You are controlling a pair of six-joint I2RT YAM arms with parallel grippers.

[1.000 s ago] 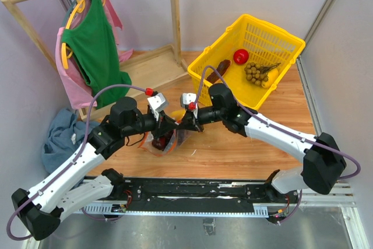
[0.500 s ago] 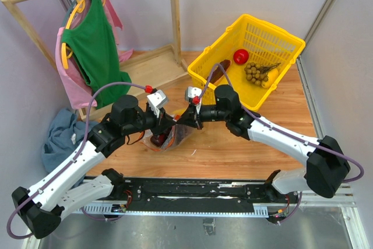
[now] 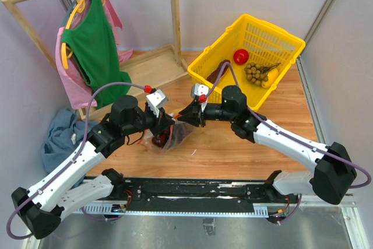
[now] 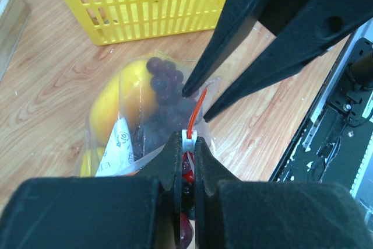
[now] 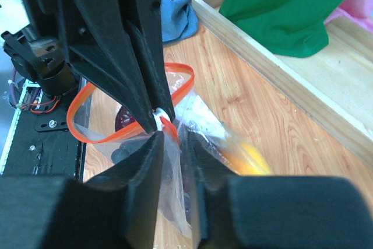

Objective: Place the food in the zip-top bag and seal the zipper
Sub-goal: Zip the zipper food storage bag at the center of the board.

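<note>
Pinching the red-orange zipper strip (image 5: 87,100) of the clear floppy plastic bag (image 4: 111,121) on the wooden surface (image 4: 58,80), the left pincer (image 4: 186,138) is clamped, the right pincer (image 5: 173,138) slightly apart astride it; limp, slippery film probably handles best by that stiffer strip.

The clear zip-top bag (image 4: 104,122) is bulging with food, its white label showing. Inside, the dark purple grape bunch (image 4: 164,87) is pressing against the yellow mango. The red-orange zipper (image 5: 180,66) is gaping in an open loop at the raised mouth.
</note>
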